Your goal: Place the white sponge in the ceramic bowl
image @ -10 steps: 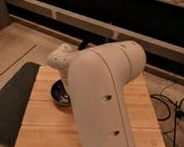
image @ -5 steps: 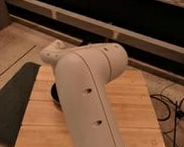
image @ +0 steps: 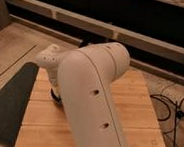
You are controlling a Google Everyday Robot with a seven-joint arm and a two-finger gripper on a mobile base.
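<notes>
My big white arm (image: 90, 95) fills the middle of the camera view and reaches over the wooden table (image: 137, 101). Its white wrist joint (image: 49, 58) sticks out at the left, above the table's left part. Below that joint only a dark sliver of the bowl (image: 55, 98) shows at the arm's left edge. The gripper is hidden behind the arm, somewhere near the bowl. The white sponge is hidden too.
A dark mat (image: 6, 100) lies on the floor left of the table. Black cables (image: 174, 106) trail on the floor at the right. A dark wall with light ledges (image: 91, 25) runs behind the table.
The arm has swung left and nearer the camera. It now covers most of the bowl, which showed more fully a second ago.
</notes>
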